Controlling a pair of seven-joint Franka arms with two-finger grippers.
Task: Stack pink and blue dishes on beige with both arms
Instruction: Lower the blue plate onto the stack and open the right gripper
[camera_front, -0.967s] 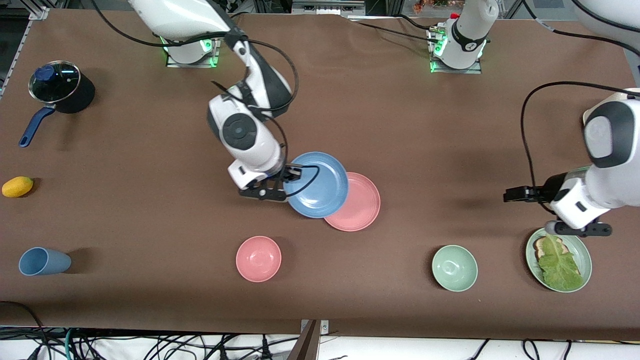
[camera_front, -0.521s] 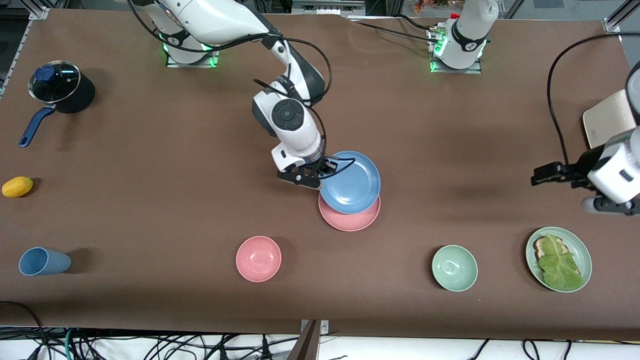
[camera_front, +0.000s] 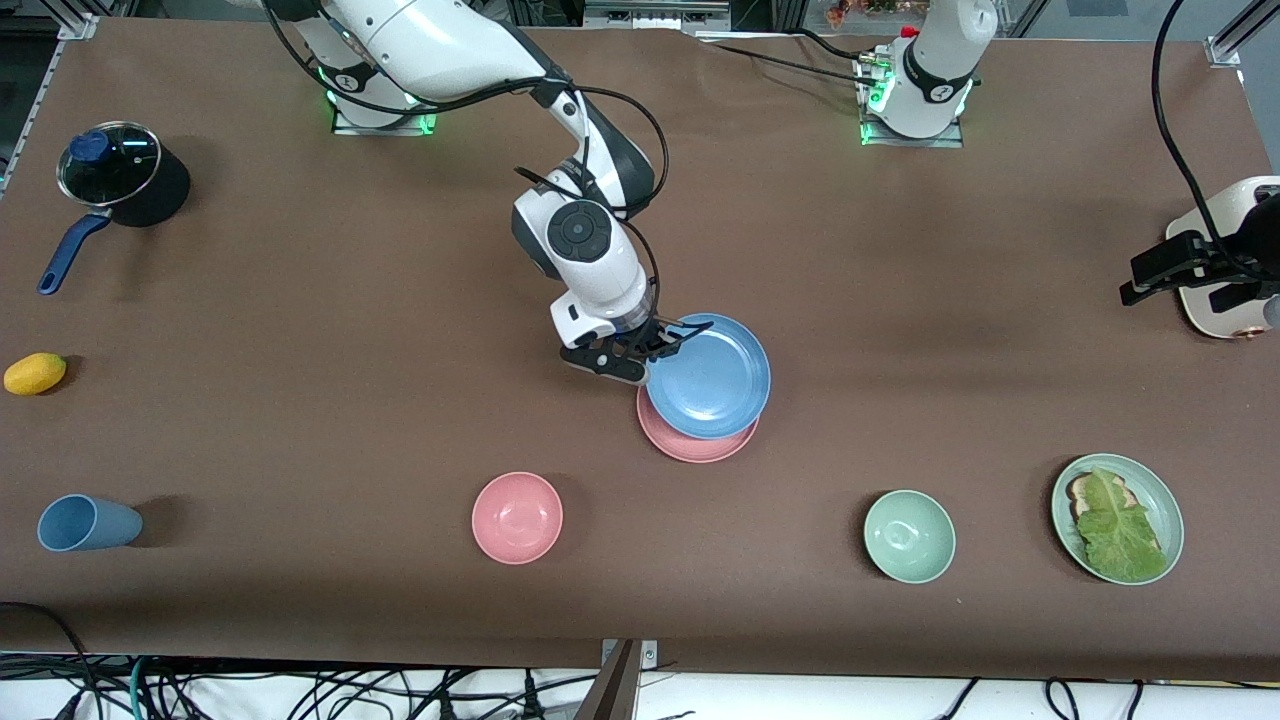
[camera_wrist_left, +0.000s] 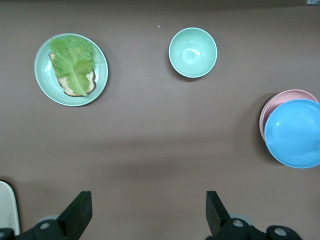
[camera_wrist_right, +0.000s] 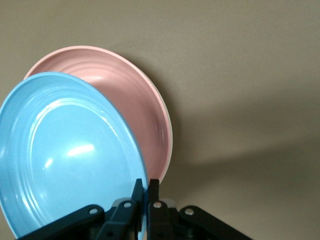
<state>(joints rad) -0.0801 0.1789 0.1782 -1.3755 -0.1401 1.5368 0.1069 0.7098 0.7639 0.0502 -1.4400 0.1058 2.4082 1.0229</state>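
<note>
My right gripper (camera_front: 655, 350) (camera_wrist_right: 146, 187) is shut on the rim of the blue plate (camera_front: 712, 375) (camera_wrist_right: 65, 160). It holds the plate tilted just over the pink plate (camera_front: 690, 445) (camera_wrist_right: 135, 115), which lies flat mid-table and is mostly covered in the front view. No beige plate shows in any view; only a pale edge peeks out along the pink plate's rim. My left gripper (camera_wrist_left: 145, 215) is open and empty, high over bare table at the left arm's end, beside the cream toaster (camera_front: 1205, 315). The left wrist view also shows both plates, blue (camera_wrist_left: 295, 132) over pink (camera_wrist_left: 280, 100).
A pink bowl (camera_front: 517, 517), a green bowl (camera_front: 909, 536) and a green plate with lettuce on bread (camera_front: 1117, 518) sit nearer the front camera. A blue cup (camera_front: 88, 522), a yellow fruit (camera_front: 35, 373) and a lidded pot (camera_front: 122, 185) stand at the right arm's end.
The right gripper carried the blue plate from beside the pink plate to over it. The left arm rose from the lettuce plate and drew back to the toaster.
</note>
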